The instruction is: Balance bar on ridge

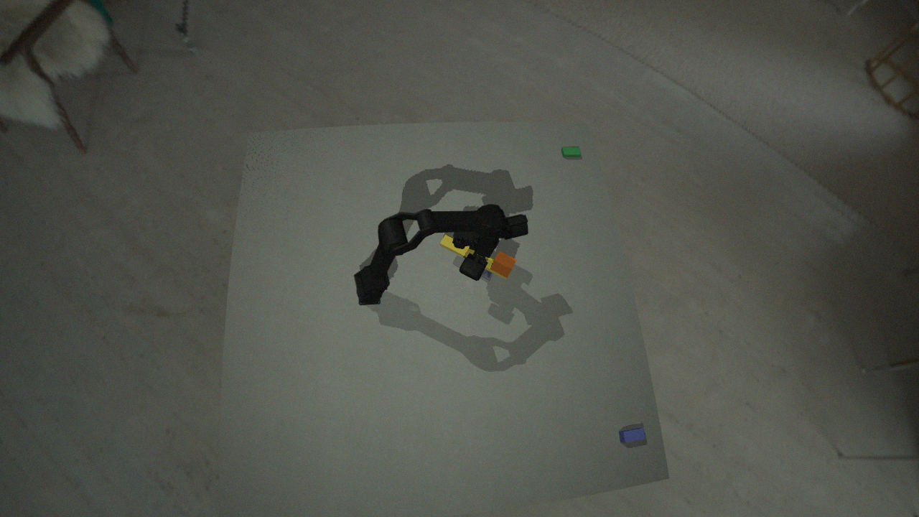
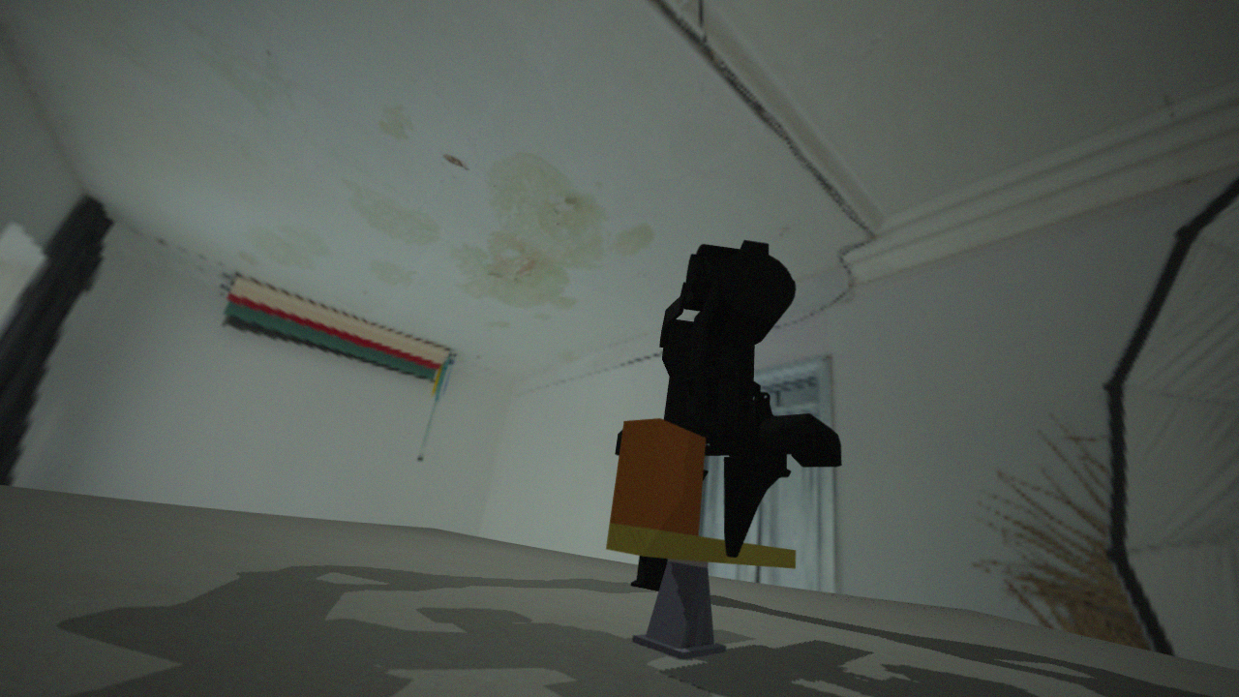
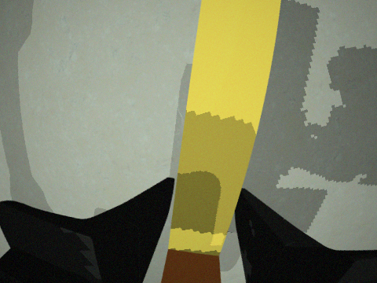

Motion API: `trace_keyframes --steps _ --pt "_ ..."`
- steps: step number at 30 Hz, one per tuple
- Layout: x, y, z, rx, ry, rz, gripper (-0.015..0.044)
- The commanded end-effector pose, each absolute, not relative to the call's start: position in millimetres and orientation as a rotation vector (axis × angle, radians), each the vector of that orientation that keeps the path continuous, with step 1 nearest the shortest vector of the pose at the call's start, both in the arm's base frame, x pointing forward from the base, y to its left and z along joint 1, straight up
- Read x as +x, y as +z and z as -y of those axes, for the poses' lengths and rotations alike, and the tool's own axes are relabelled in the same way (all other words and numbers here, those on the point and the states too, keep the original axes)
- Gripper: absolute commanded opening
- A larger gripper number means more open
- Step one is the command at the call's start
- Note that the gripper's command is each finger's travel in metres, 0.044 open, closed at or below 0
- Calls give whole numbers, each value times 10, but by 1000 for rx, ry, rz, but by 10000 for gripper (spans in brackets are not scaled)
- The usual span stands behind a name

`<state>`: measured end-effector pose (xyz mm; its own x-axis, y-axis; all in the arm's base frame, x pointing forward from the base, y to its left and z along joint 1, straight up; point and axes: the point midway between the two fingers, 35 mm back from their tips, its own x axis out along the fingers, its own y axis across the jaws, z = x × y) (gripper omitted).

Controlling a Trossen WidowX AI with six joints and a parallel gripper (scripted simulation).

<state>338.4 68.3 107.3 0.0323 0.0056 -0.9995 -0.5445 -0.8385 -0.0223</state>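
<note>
The yellow bar (image 1: 454, 245) (image 2: 762, 556) (image 3: 232, 59) lies across the top of the grey-purple ridge (image 2: 682, 611) (image 1: 487, 276), nearly level, with both ends off the table (image 1: 321, 418). An orange block (image 1: 502, 264) (image 2: 658, 476) (image 3: 191, 269) stands upright on one end of the bar. My gripper (image 2: 690, 569) (image 3: 204, 190) is open, with its fingers on either side of the bar and narrow gaps beside it in the wrist view. The contact between bar and ridge is hidden in the wrist view.
A small green block (image 1: 570, 152) lies near the table's far right corner. A blue block (image 1: 632, 436) lies near the near right corner. The arm reaches over the table from the left, above the bar.
</note>
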Motion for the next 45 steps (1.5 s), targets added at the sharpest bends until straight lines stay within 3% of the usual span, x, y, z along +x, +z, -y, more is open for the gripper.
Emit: trace_keyframes --steps 1,8,18,22,31,45 --pt "3384 1071 -681 -1918 1860 -547 185" --pt "3384 1071 -681 -1918 1860 -547 185" --pt "3384 1071 -681 -1918 1860 -547 440" --pt "3395 1143 -683 -1918 1860 -547 440" --pt "3357 2054 -677 -1918 1860 -546 440" --pt "3353 2071 -676 -1918 1860 -546 440"
